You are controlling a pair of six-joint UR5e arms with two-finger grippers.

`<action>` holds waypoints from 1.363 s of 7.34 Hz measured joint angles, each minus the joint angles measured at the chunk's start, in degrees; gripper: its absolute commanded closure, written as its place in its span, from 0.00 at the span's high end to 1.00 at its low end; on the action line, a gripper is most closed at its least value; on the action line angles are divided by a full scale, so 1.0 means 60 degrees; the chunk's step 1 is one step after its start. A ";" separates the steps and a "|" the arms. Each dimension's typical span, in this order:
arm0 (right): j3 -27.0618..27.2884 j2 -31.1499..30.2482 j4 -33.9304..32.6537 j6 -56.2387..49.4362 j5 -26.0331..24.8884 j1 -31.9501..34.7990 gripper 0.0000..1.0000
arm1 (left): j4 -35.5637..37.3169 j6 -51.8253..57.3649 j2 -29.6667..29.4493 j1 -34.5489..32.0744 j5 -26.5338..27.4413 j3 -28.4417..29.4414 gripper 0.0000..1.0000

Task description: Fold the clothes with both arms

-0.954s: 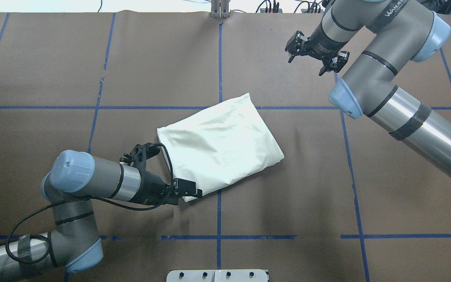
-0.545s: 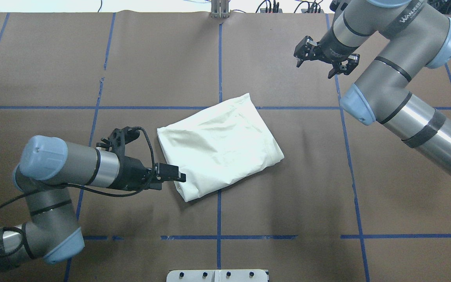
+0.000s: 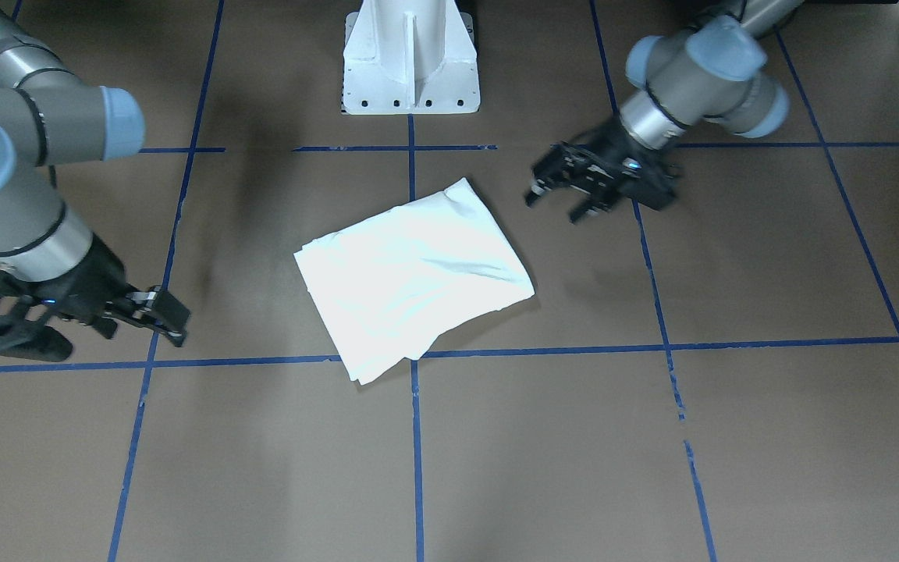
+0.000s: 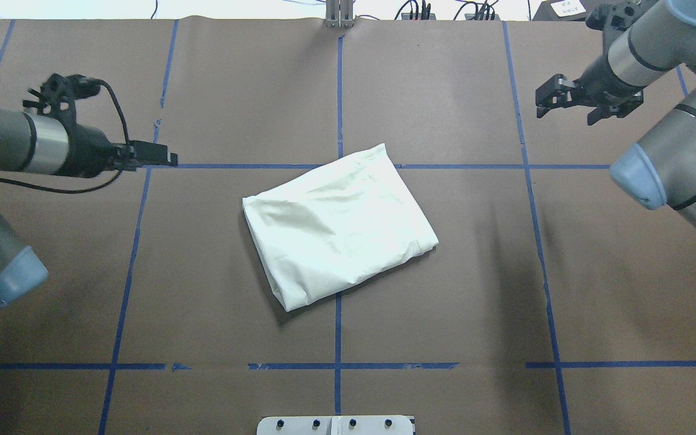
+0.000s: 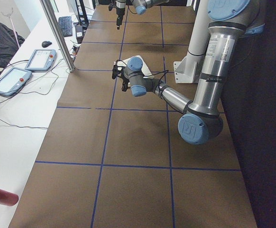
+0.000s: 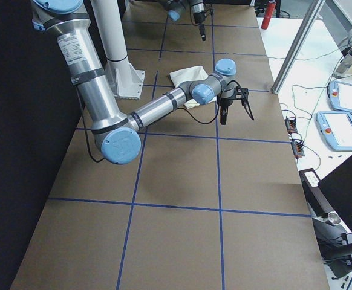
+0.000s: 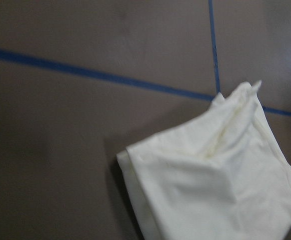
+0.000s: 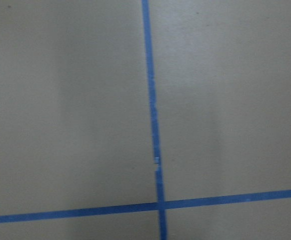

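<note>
The cream-white shirt [image 4: 339, 232] lies folded into a tilted rectangle at the table's middle, plain side up, its print hidden. It also shows in the front view [image 3: 414, 281] and in the left wrist view [image 7: 215, 195]. My left gripper [image 4: 164, 160] hovers far to the left of the shirt; in the front view [image 3: 552, 209] its fingers stand apart, open and empty. My right gripper [image 4: 565, 116] is open and empty at the far right, well away from the shirt; it also shows in the front view [image 3: 176, 326]. The right wrist view holds only table paper and tape.
Brown paper with blue tape grid lines [image 4: 338, 90] covers the table. The white pedestal base [image 3: 410, 78] stands at the robot's side. A side table with teach pendants [image 5: 41, 59] and a metal post [image 5: 57, 33] runs along the far edge. A red cylinder [image 5: 0, 195] lies there.
My left gripper has drawn back from the shirt's near-left corner, going left and toward the far side. My right gripper has moved further right. The shirt has not moved.
</note>
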 measured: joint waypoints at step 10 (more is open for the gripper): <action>-0.1088 -0.3881 -0.0440 -0.9060 0.2411 0.4862 1.00 | 0.4742 1.2992 0.1633 -0.6618 -0.2223 0.1706 1.00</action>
